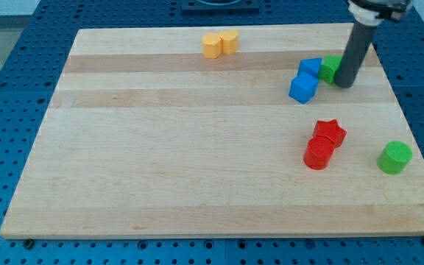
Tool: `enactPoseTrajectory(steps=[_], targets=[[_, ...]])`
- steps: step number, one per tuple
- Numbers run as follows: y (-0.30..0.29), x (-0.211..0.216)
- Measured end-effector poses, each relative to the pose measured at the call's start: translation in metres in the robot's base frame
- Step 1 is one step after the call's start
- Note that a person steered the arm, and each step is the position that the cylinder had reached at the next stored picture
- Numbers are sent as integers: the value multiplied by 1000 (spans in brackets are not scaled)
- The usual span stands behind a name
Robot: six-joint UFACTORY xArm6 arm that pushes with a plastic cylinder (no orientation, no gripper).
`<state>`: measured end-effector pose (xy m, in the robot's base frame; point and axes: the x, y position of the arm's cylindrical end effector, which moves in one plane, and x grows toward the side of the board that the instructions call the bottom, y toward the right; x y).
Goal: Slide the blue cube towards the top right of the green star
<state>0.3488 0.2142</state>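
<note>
A wooden board (pixel 197 147) is lying flat. My tip (pixel 344 84), a plain rod with no jaws to open or close, is resting near the view's upper right. The green star (pixel 330 68) is sitting just left of it, touching or nearly so. The blue cube (pixel 303 88) is lying further left, slightly below, beside another blue block (pixel 311 68). Well below the tip are sitting a red star (pixel 330 132), a red cylinder (pixel 319 154) and a green cylinder (pixel 394 157). Two yellow blocks (pixel 219 43) are sitting near the middle of the board's far edge.

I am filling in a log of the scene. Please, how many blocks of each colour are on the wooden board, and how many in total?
Yellow: 2
Blue: 2
Red: 2
Green: 2, one partly hidden behind my tip, at, and a cylinder
Total: 8 blocks
</note>
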Motion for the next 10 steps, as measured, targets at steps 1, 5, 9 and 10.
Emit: enactPoseTrajectory(steps=[1, 5, 9, 10], targets=[[-12, 2], [-49, -12], [-23, -23], [-21, -44]])
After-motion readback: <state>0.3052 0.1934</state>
